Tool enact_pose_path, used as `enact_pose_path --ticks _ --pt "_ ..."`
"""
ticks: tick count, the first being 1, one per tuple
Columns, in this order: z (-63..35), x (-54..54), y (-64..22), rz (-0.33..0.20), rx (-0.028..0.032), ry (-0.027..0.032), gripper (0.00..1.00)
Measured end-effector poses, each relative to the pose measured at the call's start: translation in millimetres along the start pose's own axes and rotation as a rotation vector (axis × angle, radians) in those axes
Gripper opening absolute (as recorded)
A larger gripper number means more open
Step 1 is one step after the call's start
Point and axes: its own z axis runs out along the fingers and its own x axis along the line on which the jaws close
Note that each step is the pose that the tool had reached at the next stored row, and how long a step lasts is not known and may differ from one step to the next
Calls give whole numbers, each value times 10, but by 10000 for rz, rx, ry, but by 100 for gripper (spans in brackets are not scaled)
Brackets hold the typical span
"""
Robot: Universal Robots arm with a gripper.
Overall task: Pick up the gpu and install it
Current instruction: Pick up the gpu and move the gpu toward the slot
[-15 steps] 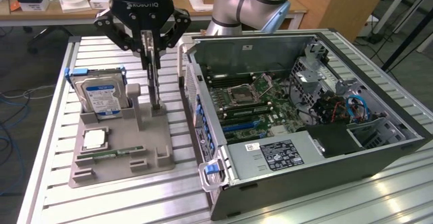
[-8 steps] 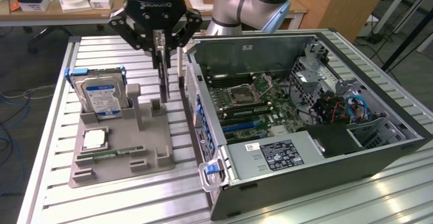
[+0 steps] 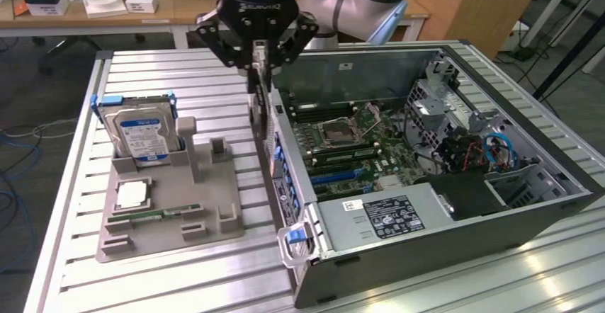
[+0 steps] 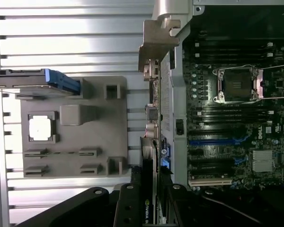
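My gripper [image 3: 257, 65] is shut on the gpu [image 3: 261, 97], a thin dark card that hangs on edge below the fingers. The card hovers over the left wall of the open computer case [image 3: 312, 256], right at its upper edge. In the wrist view the gpu [image 4: 151, 142] shows edge-on, its silver bracket [image 4: 157, 45] at the far end, and the black fingers [image 4: 130, 208] of my gripper [image 4: 150, 191] clamp it from both sides. The motherboard [image 4: 236, 132], with blue and black slots, lies just beside the card.
A grey parts holder [image 3: 212, 207] stands on the slatted table at the exterior view's left of the case. It carries a hard drive [image 3: 142, 136], a processor [image 3: 132, 195] and a green memory stick [image 3: 156, 214]. A power supply [image 3: 397, 214] fills the case's near corner.
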Motion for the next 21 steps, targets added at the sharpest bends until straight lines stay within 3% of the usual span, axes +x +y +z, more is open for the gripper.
enact_pose_path --ticks 21 --pt "25 -923 50 1 0 0 26"
